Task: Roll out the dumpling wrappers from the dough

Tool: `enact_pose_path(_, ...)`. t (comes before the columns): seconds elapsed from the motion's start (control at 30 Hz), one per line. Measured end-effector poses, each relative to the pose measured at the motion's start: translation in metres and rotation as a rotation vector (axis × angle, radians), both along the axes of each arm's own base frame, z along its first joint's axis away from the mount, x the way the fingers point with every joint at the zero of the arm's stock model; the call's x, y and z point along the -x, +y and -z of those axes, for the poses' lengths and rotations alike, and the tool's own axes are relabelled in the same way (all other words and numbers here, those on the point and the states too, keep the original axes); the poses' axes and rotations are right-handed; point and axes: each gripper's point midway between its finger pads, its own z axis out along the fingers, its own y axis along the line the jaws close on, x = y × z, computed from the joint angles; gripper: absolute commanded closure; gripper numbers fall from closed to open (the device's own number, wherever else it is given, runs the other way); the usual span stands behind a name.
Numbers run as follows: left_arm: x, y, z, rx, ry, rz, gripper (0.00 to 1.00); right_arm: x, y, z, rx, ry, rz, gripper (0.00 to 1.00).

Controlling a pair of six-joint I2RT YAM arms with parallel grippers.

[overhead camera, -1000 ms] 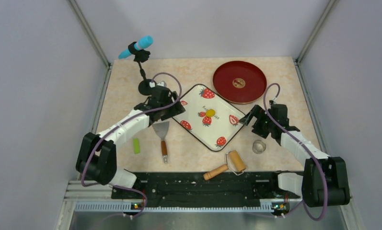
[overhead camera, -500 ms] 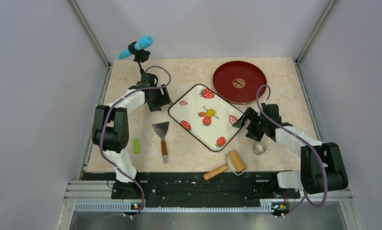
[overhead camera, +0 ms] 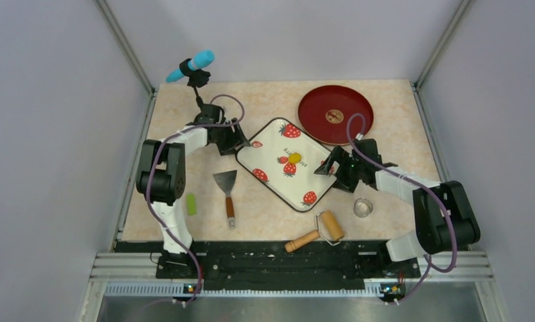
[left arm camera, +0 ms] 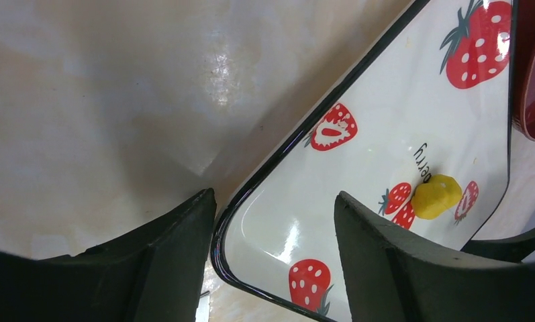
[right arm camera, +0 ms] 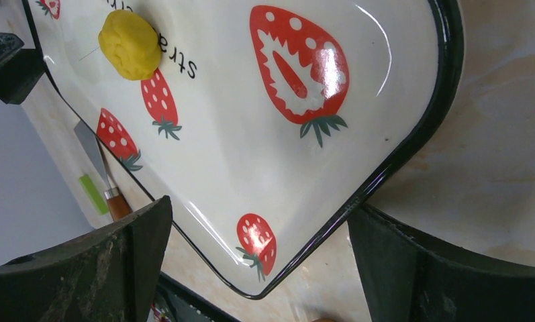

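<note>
at opposite corners of white strawberry-print tray, left gripper and right gripper straddle rim, fingers apart; yellow dough lump unrolled; next, clamp.

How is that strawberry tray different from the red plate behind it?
The strawberry tray is a white rounded rectangle with a black rim; the red plate is round and dark red. The tray carries the yellow dough lump; the plate carries no dough. The left gripper and right gripper each straddle a tray corner, open; neither is at the plate. Both lie flat on the table.
</note>
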Motion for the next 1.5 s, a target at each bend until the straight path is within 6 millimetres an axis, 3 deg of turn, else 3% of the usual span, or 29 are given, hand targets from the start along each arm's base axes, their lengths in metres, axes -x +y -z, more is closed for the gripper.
enact_pose_path(0.27,0.012,-0.001,0.0,0.023,-0.05,-0.012,0.42,-0.006,0.0,0.0,0.018,0.036,0.011,0.01)
enact_pose_path(0.47,0.038,-0.003,0.003,-0.013,-0.038,-0.011,0.45,-0.015,-0.009,0.002,0.086,0.043,0.016,0.01)
enact_pose_path(0.73,0.091,-0.019,0.008,-0.082,0.022,0.03,0.46,-0.034,-0.028,0.006,0.223,0.052,0.006,0.01)
enact_pose_path(1.07,0.155,-0.038,0.013,-0.144,0.121,0.073,0.46,-0.056,-0.038,0.008,0.313,0.038,-0.038,0.01)
enact_pose_path(1.3,0.185,-0.047,0.012,-0.142,0.149,0.086,0.38,-0.058,-0.039,0.009,0.331,0.026,-0.058,0.01)
enact_pose_path(1.5,0.189,-0.049,-0.009,-0.121,0.096,0.083,0.27,-0.058,-0.039,0.009,0.332,0.025,-0.061,0.01)
